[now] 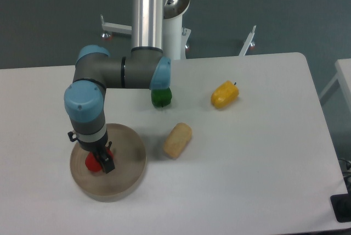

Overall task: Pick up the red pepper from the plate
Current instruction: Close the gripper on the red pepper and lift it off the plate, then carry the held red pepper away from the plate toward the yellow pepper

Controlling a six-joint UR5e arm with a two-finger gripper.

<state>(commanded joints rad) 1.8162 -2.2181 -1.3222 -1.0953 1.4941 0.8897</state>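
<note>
1. On the plate, at its left side: the red pepper, partly hidden behind the gripper, not visibly lifted.
2. Gripper at the pepper, but whether the reach is done and the fingers are pinching it cannot be told from this angle.
3. Left to do, as judged: finish the reach and secure the grasp, if not yet done; raise clear of the rim.
4. Nothing else visible in the plate; green pepper, yellow pepper and a tan roll-shaped object out on the table.

Red pepper, mostly hidden, on beige plate's left side.
</note>
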